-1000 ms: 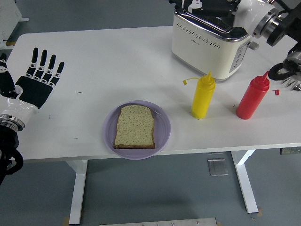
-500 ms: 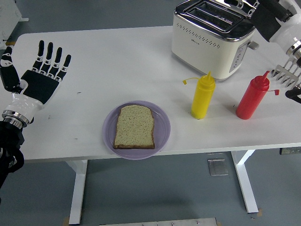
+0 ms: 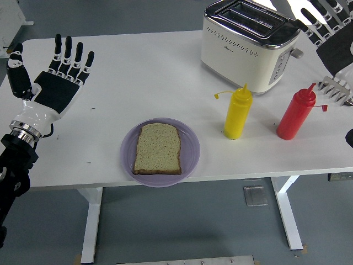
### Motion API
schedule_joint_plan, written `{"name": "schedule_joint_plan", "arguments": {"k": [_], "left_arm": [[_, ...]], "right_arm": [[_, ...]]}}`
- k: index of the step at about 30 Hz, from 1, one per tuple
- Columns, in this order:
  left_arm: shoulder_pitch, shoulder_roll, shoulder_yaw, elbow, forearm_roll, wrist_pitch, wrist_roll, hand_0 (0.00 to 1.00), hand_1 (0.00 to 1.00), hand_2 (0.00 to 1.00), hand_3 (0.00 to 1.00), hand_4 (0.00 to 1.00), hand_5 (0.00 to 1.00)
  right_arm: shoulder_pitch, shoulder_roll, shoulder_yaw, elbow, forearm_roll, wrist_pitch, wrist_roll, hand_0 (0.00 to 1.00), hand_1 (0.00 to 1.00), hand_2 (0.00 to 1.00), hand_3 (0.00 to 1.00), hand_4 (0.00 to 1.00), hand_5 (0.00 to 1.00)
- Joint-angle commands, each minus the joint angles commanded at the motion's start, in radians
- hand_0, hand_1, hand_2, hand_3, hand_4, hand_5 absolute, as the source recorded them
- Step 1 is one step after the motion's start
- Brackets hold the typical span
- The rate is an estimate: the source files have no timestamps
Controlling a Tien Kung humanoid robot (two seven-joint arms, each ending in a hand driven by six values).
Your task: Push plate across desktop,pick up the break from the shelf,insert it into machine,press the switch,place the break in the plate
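Bread (image 3: pixel 158 148) on plate (image 3: pixel 190 152); toaster (image 3: pixel 248 47), yellow bottle (image 3: pixel 238 112), red bottle (image 3: pixel 296 113) near; left robot hand (image 3: pixel 52 83) and right robot hand (image 3: pixel 331 33) splayed, empty.

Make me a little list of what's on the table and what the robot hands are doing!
bread: one slice lying flat on the plate
plate: purple, near the table's front edge
toaster: cream, far right, slots look empty
yellow bottle: upright, in front of the toaster
red bottle: upright, right of the yellow bottle
left robot hand: open, fingers spread, holding nothing
right robot hand: open, beside the toaster, holding nothing
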Motion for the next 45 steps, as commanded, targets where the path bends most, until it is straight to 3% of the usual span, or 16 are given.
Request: {"name": "schedule_joint_plan", "arguments": {"k": [13,45], "left_arm": [[-0.003,-0.004,-0.011,-0.008,-0.029,0.001,0.010,0.806,0.743,0.703,0.710,0.789,0.998],[-0.030,-0.005,0.000,0.080,-0.064,-0.001,0.009,0.805,0.743,0.707,0.725,0.786,0.998]], "right_arm": [[-0.026,0.012,0.016,0.018,0.058,-0.012,-0.025,0.842,0.787,0.780,0.751,0.761,0.606],[-0.063,0.002,0.041,0.012,0.085,-0.039,-0.012,0.837,0.783,0.770,0.745,0.756,0.595]]}}
